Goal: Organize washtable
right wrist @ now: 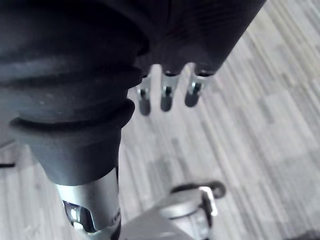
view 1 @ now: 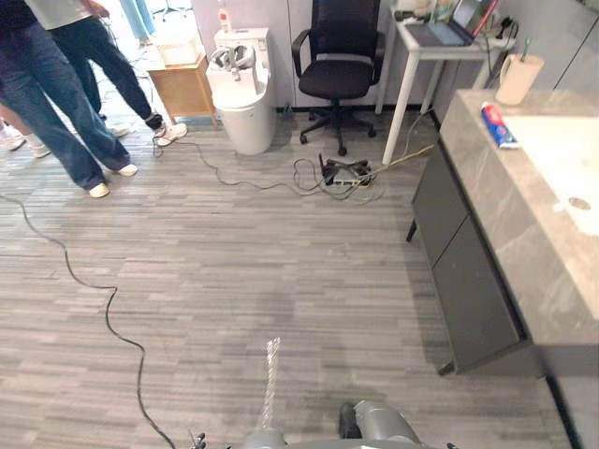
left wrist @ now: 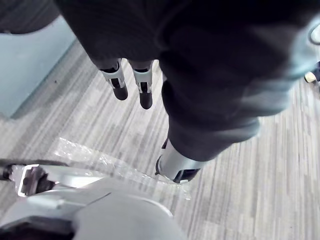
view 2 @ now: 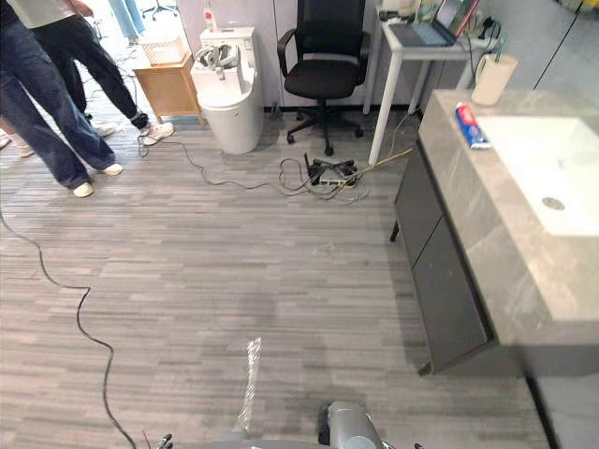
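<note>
Left hand point(left wrist: 119, 84) hangs over the wood-look floor point(view 1: 234, 281), fingers loose and apart, thumb off to one side, nothing in its grasp. Same story for the right hand point(right wrist: 167, 98): fingers straight, pointing down at the floorboards, holding nothing.

Out to the robot's right stands the bench point(view 1: 505, 220), a grey stone top over dark cabinet doors point(view 1: 463, 271). A white sink point(view 1: 562, 159) is sunk into that top. A red, white and blue toothpaste tube point(view 1: 498, 125) lies flat on the stone just beside the basin's far corner. A cream cup point(view 1: 518, 79) stands upright at the bench's far end, near the tube.

Further back are a black office chair point(view 1: 339, 70), a white desk point(view 1: 426, 47) with a laptop point(view 1: 449, 28), a white toilet point(view 1: 241, 94), a small wooden table point(view 1: 182, 86), and people's legs point(view 1: 56, 103) at far left.
</note>
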